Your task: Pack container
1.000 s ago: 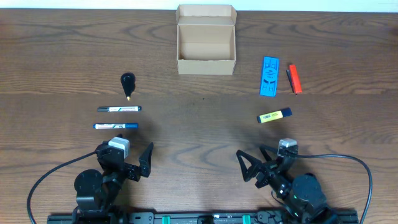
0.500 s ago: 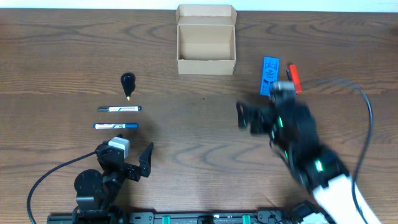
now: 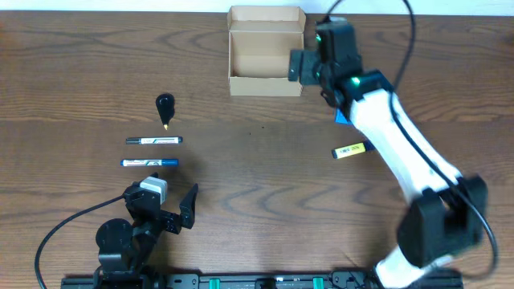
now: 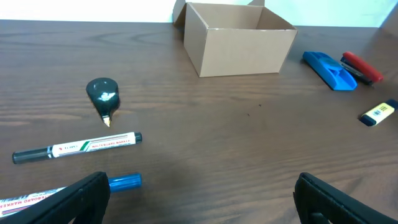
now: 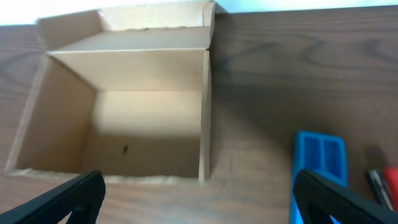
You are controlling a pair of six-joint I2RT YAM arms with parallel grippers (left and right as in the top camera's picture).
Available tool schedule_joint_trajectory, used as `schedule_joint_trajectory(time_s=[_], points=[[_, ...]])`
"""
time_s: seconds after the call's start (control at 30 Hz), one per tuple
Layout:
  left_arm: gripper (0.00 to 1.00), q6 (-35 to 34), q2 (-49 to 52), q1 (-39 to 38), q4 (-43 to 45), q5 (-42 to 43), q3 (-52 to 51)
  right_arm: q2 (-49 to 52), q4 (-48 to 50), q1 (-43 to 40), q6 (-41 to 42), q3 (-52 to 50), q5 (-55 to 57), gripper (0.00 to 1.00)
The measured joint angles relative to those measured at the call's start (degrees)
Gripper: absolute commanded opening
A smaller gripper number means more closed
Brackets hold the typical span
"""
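The container (image 3: 266, 84) is an open tan cardboard box at the back centre, its flap lid standing open behind it. It looks empty in the right wrist view (image 5: 143, 124) and also shows in the left wrist view (image 4: 239, 46). My right gripper (image 3: 299, 68) is open and empty, hovering at the box's right front corner (image 5: 199, 199). My left gripper (image 3: 173, 213) is open and empty, low near the table's front edge (image 4: 202, 199).
A black cone-shaped piece (image 3: 165, 104), a black marker (image 3: 153, 140) and a blue marker (image 3: 149, 163) lie at the left. A blue stapler-like item (image 5: 318, 165), a red item (image 4: 360, 65) and a yellow-blue highlighter (image 3: 352, 149) lie right of the box.
My right arm has swung from the table's front edge up and back to the box's right side. The left arm and the objects have not moved.
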Motion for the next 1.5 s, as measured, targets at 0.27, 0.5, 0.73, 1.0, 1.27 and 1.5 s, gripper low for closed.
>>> schedule_joint_trajectory(time_s=[0.27,0.5,0.73,1.0,1.27,1.5], points=[[0.95,0.0,0.0,0.0,0.0,0.0,0.0,13.3,1.3,-0.6,0.0,6.3,0.3,0.70],[0.95,0.0,0.0,0.0,0.0,0.0,0.0,15.8,1.9,-1.4,1.3,6.3,0.2,0.06],[0.95,0.0,0.0,0.0,0.0,0.0,0.0,15.8,-4.4,-1.4,1.6,9.4,0.6,0.01],[0.95,0.0,0.0,0.0,0.0,0.0,0.0,11.3,-20.9,0.8,6.0,11.5,0.1,0.01],[0.96,0.0,0.0,0.0,0.0,0.0,0.0,6.4,-28.1,8.2,9.6,11.5,1.4,0.01],[0.95,0.0,0.0,0.0,0.0,0.0,0.0,6.4,-30.9,11.7,12.5,9.3,4.5,0.01]])
